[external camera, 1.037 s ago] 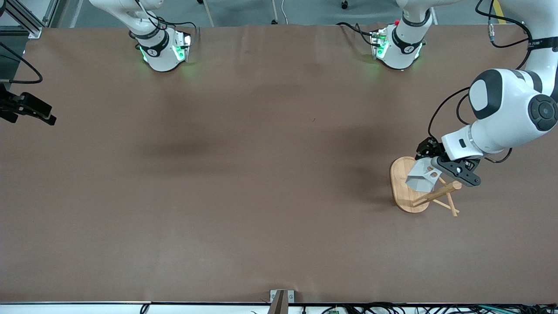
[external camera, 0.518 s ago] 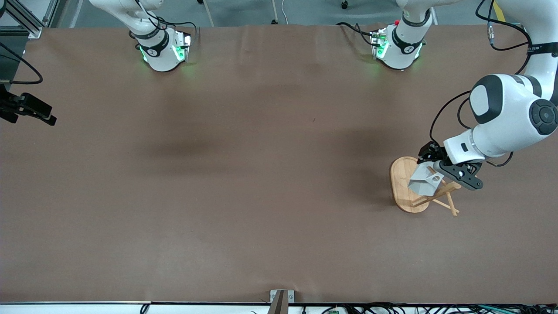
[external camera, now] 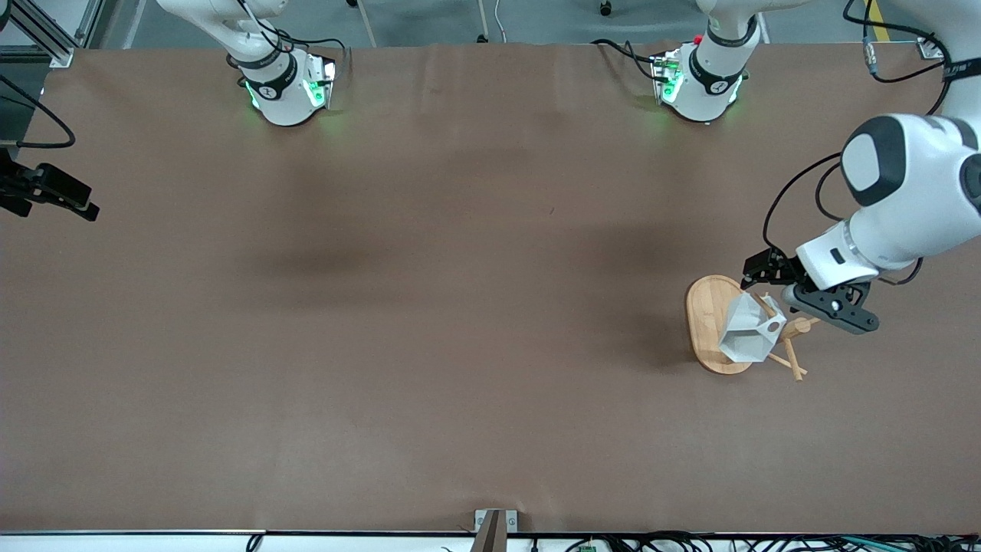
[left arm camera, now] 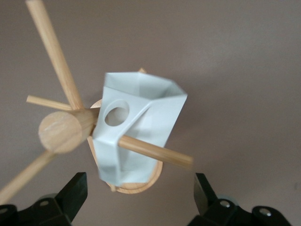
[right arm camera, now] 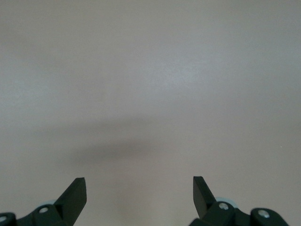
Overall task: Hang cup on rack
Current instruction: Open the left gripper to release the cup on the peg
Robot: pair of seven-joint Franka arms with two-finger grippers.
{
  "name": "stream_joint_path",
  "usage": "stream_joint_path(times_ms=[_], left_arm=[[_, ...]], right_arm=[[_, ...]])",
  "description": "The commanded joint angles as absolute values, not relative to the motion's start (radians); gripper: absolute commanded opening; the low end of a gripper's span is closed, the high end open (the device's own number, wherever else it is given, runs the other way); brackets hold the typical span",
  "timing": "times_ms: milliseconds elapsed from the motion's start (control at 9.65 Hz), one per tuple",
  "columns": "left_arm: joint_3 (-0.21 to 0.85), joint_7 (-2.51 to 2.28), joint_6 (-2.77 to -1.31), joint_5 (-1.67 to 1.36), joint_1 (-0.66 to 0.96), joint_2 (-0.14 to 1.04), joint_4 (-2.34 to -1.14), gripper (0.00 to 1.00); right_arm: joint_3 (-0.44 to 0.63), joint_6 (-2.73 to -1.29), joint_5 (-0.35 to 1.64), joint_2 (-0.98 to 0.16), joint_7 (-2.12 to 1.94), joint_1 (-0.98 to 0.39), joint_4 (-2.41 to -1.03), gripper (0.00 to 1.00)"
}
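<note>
The white faceted cup [external camera: 746,335] hangs tilted on a dowel peg [left arm camera: 155,151] of the wooden rack [external camera: 705,307], over its oval base. In the left wrist view the cup [left arm camera: 141,108] sits beside the post top [left arm camera: 61,132], its handle's round hole showing, and the peg crosses the handle. My left gripper [external camera: 829,308] is open and empty, just off the rack toward the left arm's end of the table, with both fingers clear of the cup [left arm camera: 140,188]. My right gripper [right arm camera: 139,186] is open and empty over bare table and waits.
Brown table cover [external camera: 460,307] all round. The arm bases [external camera: 283,92] [external camera: 701,84] stand along the edge farthest from the front camera. My black right gripper juts in at the right arm's end. Other pegs [left arm camera: 51,47] stick out from the post.
My left gripper has let go of the cup and drawn back toward the left arm's end. The cup has swung down to hang on the peg. The right arm has not moved.
</note>
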State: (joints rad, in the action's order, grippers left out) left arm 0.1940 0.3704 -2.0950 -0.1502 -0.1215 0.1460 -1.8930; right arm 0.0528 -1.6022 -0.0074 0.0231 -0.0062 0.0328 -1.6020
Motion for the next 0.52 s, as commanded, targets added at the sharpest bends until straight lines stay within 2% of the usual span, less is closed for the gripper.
stream_joint_path(times_ms=[0, 207, 415], left_arm=[[0.183, 0.267, -2.03, -0.13, -0.103, 0.08, -1.902, 1.0], [0.178, 0.168, -1.961, -0.127, -0.075, 0.014, -1.893, 1.0], [0.178, 0.082, -1.857, -0.037, -0.054, -0.012, -1.821, 1.0]], right_arm=[[0.046, -1.598, -0.014, 0.018, -0.003, 0.043, -1.591, 1.0], [0.046, -1.598, -0.014, 0.015, -0.003, 0.043, -1.589, 1.0], [0.046, -1.598, -0.014, 0.015, -0.003, 0.043, -1.591, 1.0]])
